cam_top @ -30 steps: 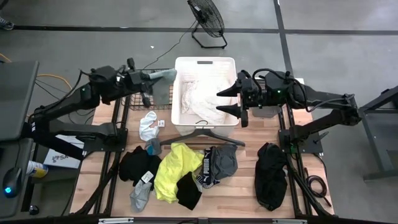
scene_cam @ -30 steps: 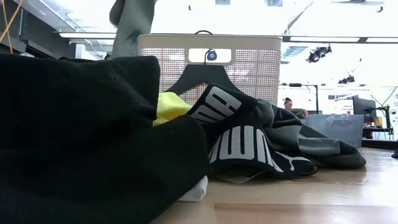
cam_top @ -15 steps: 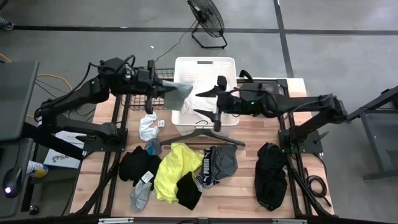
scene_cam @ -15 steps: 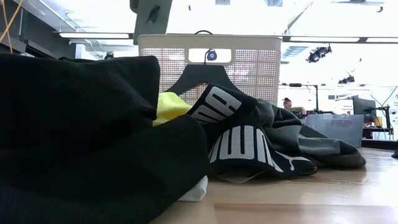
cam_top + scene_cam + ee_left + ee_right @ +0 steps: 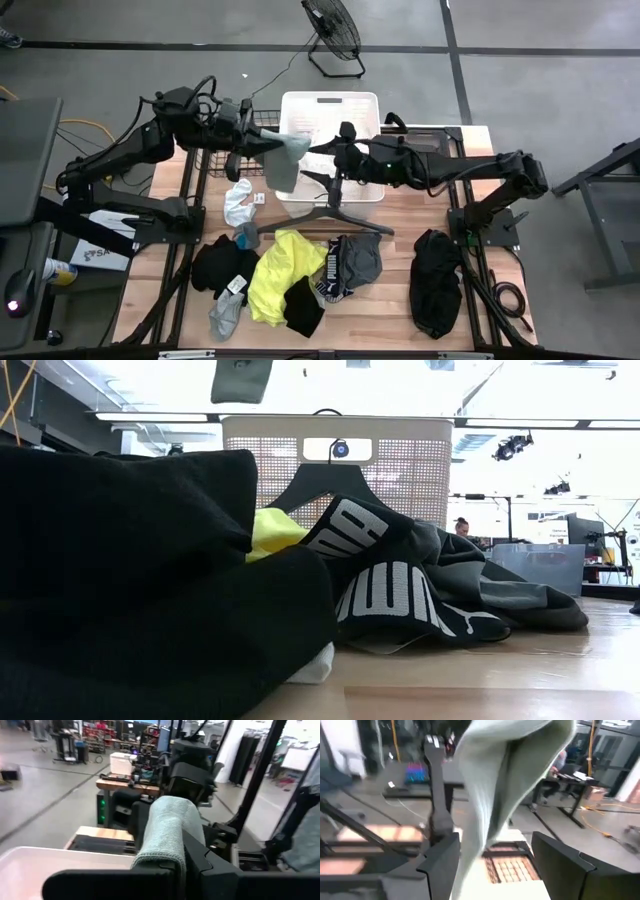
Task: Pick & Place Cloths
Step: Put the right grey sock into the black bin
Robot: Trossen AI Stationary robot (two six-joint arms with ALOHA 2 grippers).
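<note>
A grey-green cloth (image 5: pixel 284 160) hangs in the air over the left rim of the white basket (image 5: pixel 330 97). My left gripper (image 5: pixel 256 147) is shut on it; the low view shows the cloth (image 5: pixel 241 378) high above the table. My right gripper (image 5: pixel 316 163) reaches level over the basket from the table's right and is open. Its two fingers (image 5: pixel 440 862) stand on either side of the hanging cloth (image 5: pixel 505 785). White cloth (image 5: pixel 322 122) lies inside the basket. Other cloths lie on the table's near part: neon yellow (image 5: pixel 272 272), black (image 5: pixel 218 268), small white (image 5: pixel 238 203). My left gripper pinches one end of the grey-green cloth (image 5: pixel 159 860) between its two fingers, coming level from the table's left. The cloth runs forward out of the fingers and hangs down, lifted clear of table and basket. My right gripper: I cannot tell whether its fingers touch the cloth.
A dark clothes hanger (image 5: pixel 325 212) lies just in front of the basket. A black pile (image 5: pixel 435 282) lies at the near right, and a grey and black Puma garment (image 5: pixel 350 265) in the middle. A dark wire rack (image 5: pixel 232 140) stands left of the basket.
My left gripper has risen and swung toward the basket, rolling at the wrist, and carried the grey-green cloth to the basket's left rim. My right gripper has reached toward the table's left across the basket and sunk a little, coming up to the cloth, still open.
</note>
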